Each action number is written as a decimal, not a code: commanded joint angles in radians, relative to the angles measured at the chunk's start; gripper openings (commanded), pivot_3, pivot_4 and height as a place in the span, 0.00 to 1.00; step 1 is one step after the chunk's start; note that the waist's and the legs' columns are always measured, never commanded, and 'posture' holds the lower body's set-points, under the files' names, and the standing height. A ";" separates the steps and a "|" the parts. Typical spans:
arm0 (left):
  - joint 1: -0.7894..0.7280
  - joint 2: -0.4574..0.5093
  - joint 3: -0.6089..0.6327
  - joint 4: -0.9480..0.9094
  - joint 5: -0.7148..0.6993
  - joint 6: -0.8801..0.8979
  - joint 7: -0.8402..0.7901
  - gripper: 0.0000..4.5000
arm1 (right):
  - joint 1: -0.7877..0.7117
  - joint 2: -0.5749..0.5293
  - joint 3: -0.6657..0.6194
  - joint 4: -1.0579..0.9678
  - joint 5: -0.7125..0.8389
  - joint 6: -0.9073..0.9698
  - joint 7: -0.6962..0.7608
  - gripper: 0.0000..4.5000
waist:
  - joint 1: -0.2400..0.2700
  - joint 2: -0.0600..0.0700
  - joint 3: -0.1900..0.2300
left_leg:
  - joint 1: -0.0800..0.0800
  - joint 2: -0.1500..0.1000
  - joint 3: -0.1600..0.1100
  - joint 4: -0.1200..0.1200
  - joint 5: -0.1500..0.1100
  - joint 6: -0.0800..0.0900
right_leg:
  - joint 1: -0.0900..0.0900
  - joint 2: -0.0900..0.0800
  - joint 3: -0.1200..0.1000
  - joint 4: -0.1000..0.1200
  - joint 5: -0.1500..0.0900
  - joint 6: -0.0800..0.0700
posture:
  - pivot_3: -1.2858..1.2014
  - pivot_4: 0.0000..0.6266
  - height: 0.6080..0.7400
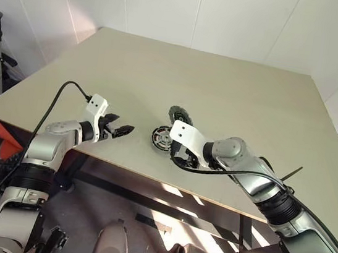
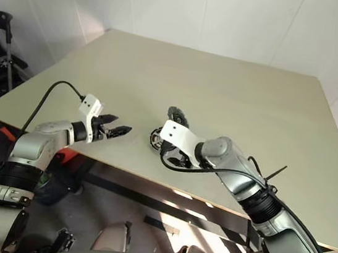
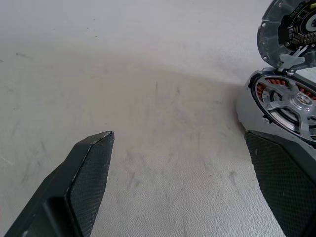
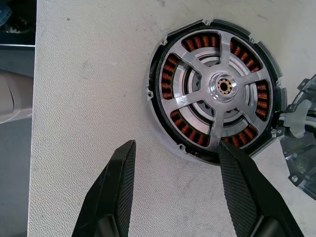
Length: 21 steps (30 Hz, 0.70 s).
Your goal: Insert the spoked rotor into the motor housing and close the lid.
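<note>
Left gripper: held open over bare table near its front edge. Right gripper: jaws parted, one fingertip touching spoked rotor, seated in motor housing. Lid: tilted up beyond; open tabletop behind.

Pale, matte table, square-cornered, faintly scuffed and scratched up close. Near its front edge, lying flat, the motor housing with the spoked rotor seated inside, copper-brown windings visible between the silver spokes. Just beside the housing, on its far side, the lid, tilted up on edge rather than flat.
</note>
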 commanded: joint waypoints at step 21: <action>0.029 0.002 0.040 -0.078 -0.026 0.008 0.028 1.00 | -0.035 0.056 0.012 0.160 -0.172 -0.224 -0.003 0.65 | -0.024 0.000 0.000 | 0.000 0.000 0.000 0.001 -0.002 0.004 | 0.000 0.000 0.000 0.001 0.000 0.000 | 0.52 0.00 1.00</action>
